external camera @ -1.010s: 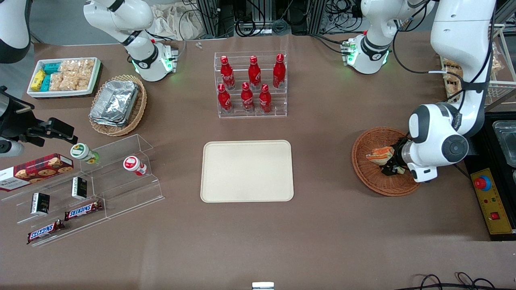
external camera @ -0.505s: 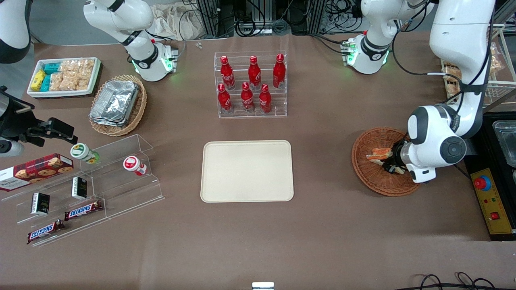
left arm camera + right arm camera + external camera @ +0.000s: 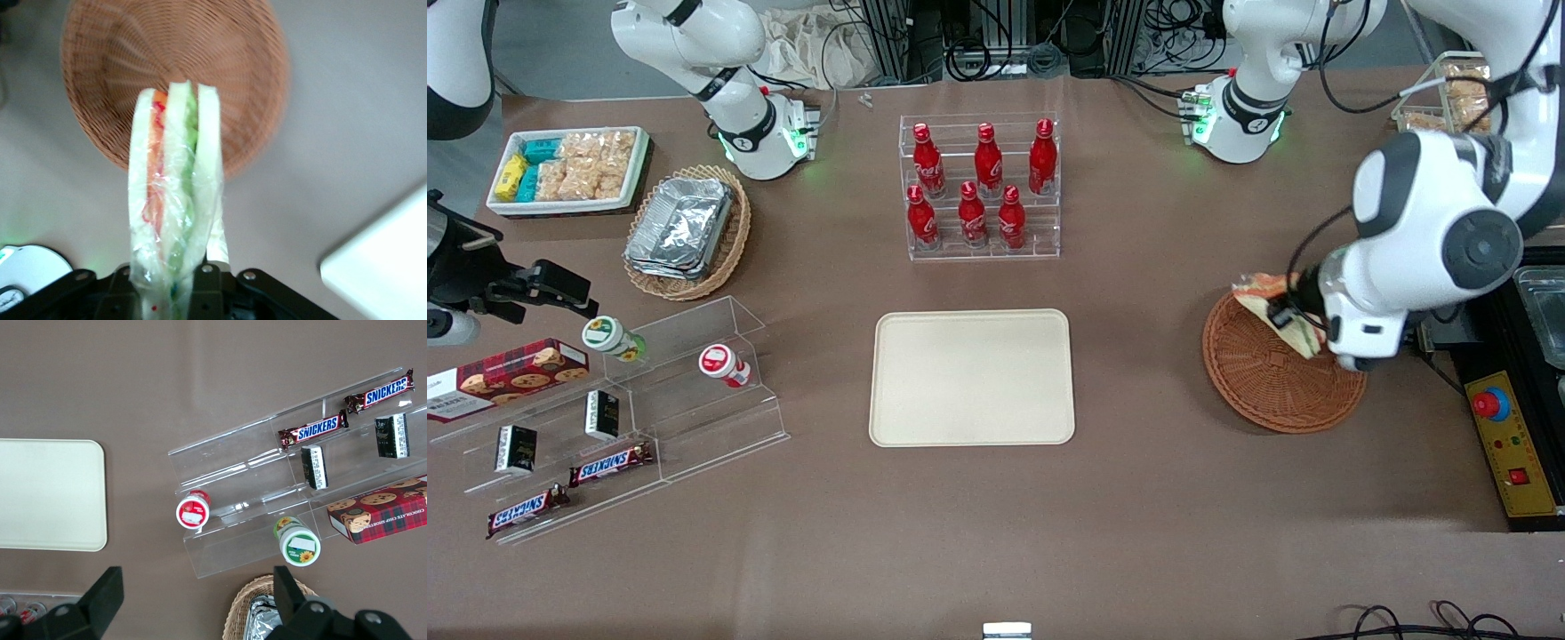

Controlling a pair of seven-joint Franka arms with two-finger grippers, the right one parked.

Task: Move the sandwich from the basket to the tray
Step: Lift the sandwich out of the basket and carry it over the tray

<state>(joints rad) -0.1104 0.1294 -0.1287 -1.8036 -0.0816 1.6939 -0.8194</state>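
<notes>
Wrapped sandwich [image 3: 175, 193] pinched between the gripper [image 3: 1288, 318] fingers [image 3: 207, 293].
White bread, orange and green filling stand up from the fingers, above the wicker basket [image 3: 1267, 382]; the beige tray [image 3: 971, 377] lies well apart.

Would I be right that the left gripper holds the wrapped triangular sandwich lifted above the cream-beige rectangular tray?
Not quite: the left gripper holds the wrapped triangular sandwich lifted above the round reddish-brown wicker basket, not the cream-beige rectangular tray, as the left wrist view shows.
</notes>
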